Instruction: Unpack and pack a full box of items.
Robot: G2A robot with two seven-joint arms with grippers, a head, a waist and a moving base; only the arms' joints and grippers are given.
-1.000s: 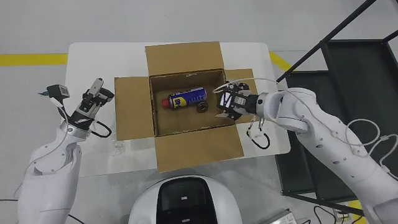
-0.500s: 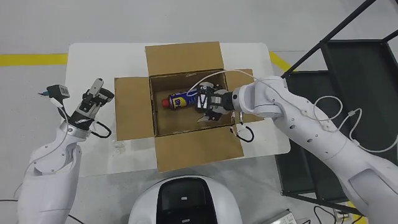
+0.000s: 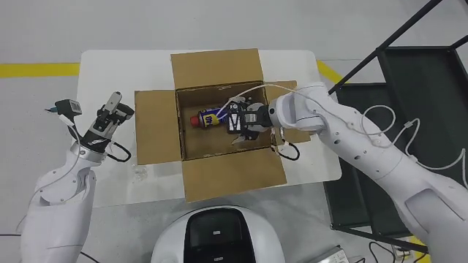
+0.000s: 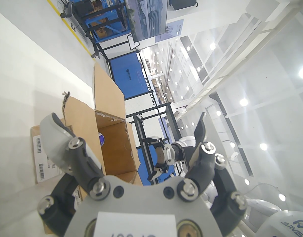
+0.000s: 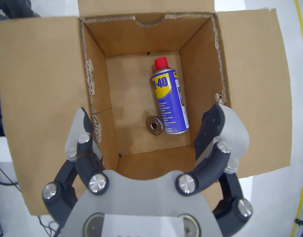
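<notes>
An open cardboard box (image 3: 157,126) (image 5: 38,75) sits mid-table with all flaps folded out. Inside it lies a blue and yellow spray can (image 3: 208,118) (image 5: 170,99) with a red cap, and a small round metal flange (image 5: 154,125) rests on the box floor beside the can's base. My right gripper (image 3: 238,120) (image 5: 151,122) hangs open over the box's right half, above the can's base and the flange, holding nothing. My left gripper (image 3: 111,113) (image 4: 126,134) stands open at the table's left edge, apart from the box.
The white table (image 3: 110,66) has bare room left and behind the box. A dark metal rack (image 3: 409,80) stands off the table's right side. A black cable loop (image 3: 287,151) dangles from the right arm over the box's right flap.
My right gripper has moved left from the box's right wall to over the can's base and the flange inside the box. The left arm has stayed still.
</notes>
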